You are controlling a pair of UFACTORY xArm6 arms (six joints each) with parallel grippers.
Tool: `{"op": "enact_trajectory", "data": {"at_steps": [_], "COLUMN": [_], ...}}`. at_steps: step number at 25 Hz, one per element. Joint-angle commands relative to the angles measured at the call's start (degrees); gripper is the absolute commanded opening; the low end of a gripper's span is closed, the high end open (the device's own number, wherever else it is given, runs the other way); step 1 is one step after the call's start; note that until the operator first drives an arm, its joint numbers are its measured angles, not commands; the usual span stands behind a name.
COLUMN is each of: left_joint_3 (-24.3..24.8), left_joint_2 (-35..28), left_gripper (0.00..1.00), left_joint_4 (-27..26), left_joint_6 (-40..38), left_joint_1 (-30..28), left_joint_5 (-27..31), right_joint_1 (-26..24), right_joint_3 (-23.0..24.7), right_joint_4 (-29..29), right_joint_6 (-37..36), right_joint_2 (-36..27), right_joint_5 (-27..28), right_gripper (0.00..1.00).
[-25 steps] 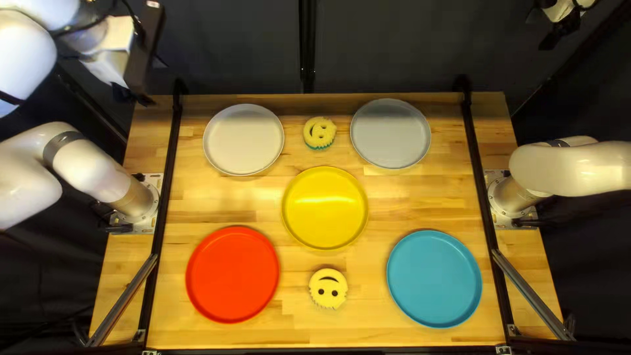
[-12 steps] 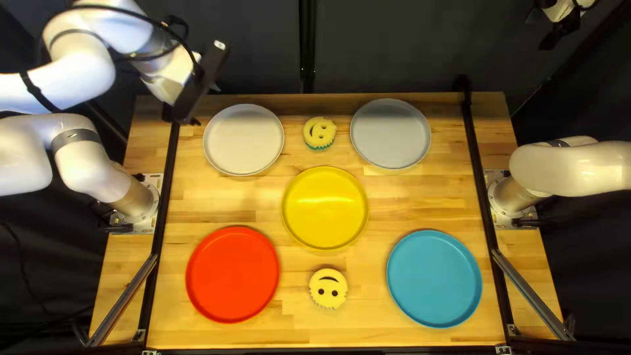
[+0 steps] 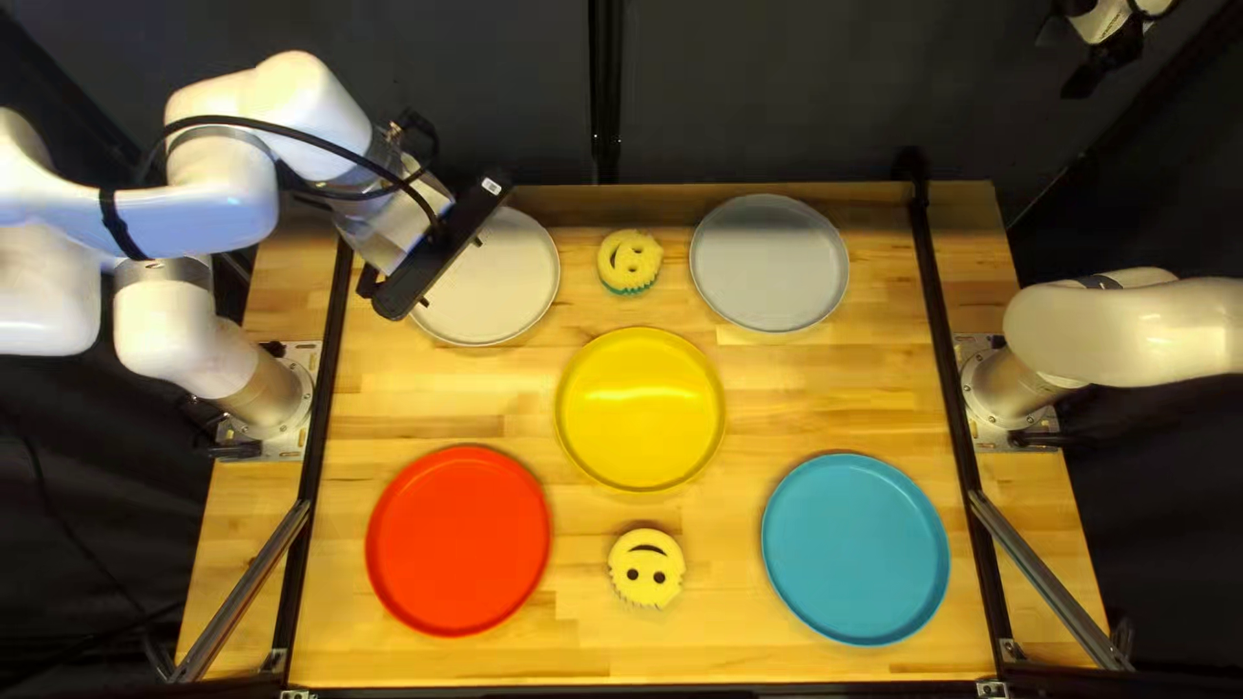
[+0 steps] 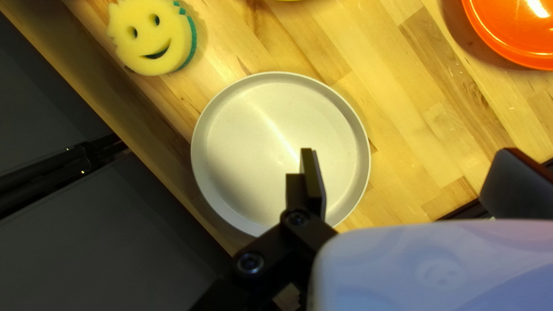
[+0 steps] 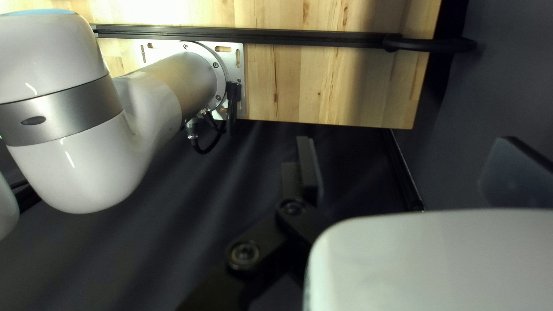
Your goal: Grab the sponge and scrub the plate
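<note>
Reaching in across the left part of the white plate [image 3: 499,278], my left gripper [image 3: 449,272] is to the left of the far sponge [image 3: 628,260] in the top left view, well apart from it. That sponge lies between the white plate and the grey plate [image 3: 769,264]. The near sponge [image 3: 646,567] sits between the red plate [image 3: 459,540] and the blue plate [image 3: 855,549], with the yellow plate [image 3: 640,409] between the two sponges. My right gripper [image 3: 1098,65] is at the upper right, beyond the table [image 3: 777,414]

In the left wrist view, the left gripper's fingers stand wide apart, holding nothing. One overlaps the white plate; the far sponge lies ahead and off to one side, past the rim

In the right wrist view, the right gripper's fingers are also spread wide and empty, alongside my right arm's base [image 5: 193,75] and the table edge
</note>
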Motion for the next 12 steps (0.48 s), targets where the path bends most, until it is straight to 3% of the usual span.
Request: {"op": "enact_trajectory", "data": {"at_steps": [1, 4, 8, 12], "left_joint_3": [3.0, 1.0, -2.9, -5.0], "left_joint_2": [5.0, 13.6, 21.0, 24.5], "left_gripper": [1.00, 1.00, 1.00, 1.00], "left_joint_4": [2.1, 3.3, 3.7, 5.5], "left_joint_6": [-8.6, -11.8, -12.0, -13.9], "left_joint_1": [-8.9, -15.7, -21.7, -25.7], "left_joint_5": [-12.0, -19.1, -20.5, -21.7], "right_joint_1": [0.0, 0.0, 0.0, 0.0], "right_joint_3": [0.0, 0.0, 0.0, 0.0], "right_joint_4": [0.0, 0.0, 0.0, 0.0], "right_joint_6": [0.0, 0.0, 0.0, 0.0], "right_joint_2": [0.0, 0.0, 0.0, 0.0], "right_joint_5": [0.0, 0.0, 0.0, 0.0], "right_gripper": [1.00, 1.00, 1.00, 1.00]}}
